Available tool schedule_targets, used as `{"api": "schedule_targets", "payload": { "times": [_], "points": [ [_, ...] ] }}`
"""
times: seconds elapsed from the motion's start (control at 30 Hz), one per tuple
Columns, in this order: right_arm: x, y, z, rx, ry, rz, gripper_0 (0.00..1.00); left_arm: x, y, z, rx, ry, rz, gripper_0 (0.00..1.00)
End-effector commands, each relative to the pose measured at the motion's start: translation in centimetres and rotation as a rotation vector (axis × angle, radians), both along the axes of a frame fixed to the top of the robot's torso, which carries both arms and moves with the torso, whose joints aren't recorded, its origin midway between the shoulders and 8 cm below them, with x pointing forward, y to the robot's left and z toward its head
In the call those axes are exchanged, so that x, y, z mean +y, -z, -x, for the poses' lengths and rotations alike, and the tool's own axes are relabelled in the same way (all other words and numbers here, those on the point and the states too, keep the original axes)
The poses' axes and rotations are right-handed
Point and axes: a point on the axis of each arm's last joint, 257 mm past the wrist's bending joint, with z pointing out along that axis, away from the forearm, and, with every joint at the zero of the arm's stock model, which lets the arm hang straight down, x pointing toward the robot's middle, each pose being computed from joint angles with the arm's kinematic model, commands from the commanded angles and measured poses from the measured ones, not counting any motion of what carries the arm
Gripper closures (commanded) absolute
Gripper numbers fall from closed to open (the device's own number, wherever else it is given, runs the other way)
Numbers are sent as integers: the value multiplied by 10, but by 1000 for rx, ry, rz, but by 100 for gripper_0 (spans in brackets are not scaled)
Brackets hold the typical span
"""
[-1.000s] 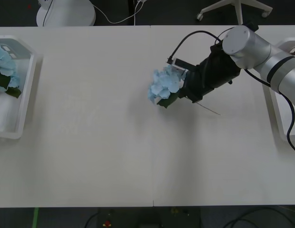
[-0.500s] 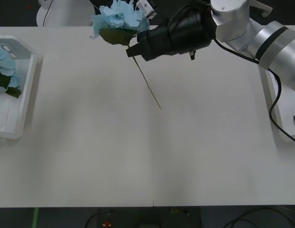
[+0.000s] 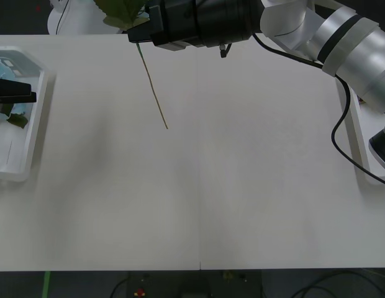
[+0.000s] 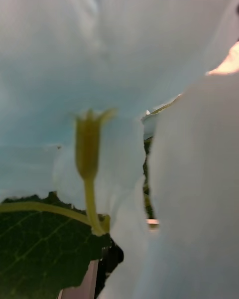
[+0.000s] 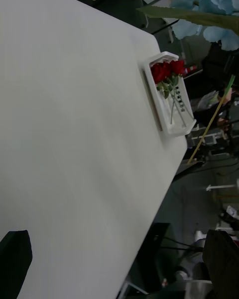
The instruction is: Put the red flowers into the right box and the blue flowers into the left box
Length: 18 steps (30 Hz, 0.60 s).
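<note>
Front view: right gripper [image 3: 144, 26] sits at the top edge, left of centre, arm reaching in from the upper right. It's clamped on a blue flower stem [image 3: 153, 87], a thin green line hanging diagonally down over the table [image 3: 242, 174] with its lower tip clear of the surface as far as I can tell; one green leaf [image 3: 121, 10] pokes up at the top edge, the head is cut off by the frame. Left box [image 3: 31, 133] is at the left edge, with blue flowers [image 3: 5, 65] in its upper part. A dark finger [image 3: 15, 96] of the left gripper lies across the box just below them; that claw is fully open. A sliver of the right box [image 3: 366, 171] shows at the right edge. Right wrist view: pale blue petals [image 4: 99, 40] pressed right up against the lens, leaf at lower left. Left wrist view: right box upper right of centre holding the red flowers [image 5: 167, 72], heads bunched at the far end, stems running along the tray; the carried blue flower head [image 5: 209, 0] sits in the top right corner.
</note>
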Motion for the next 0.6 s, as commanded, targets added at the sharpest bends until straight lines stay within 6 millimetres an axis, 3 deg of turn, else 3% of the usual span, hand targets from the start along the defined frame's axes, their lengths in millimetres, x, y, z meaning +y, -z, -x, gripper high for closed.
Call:
{"api": "schedule_targets", "payload": {
  "times": [0.03,0.3,0.6],
  "points": [
    [29,-47,23,-44,-63,-57,100,-36,-22,3,9,62,109,0],
    [33,-47,26,-43,-72,-61,100,-102,-45,19,40,206,248,0],
    [38,-50,28,-44,-76,-72,100,-146,-46,30,43,301,322,0]
  ]
}}
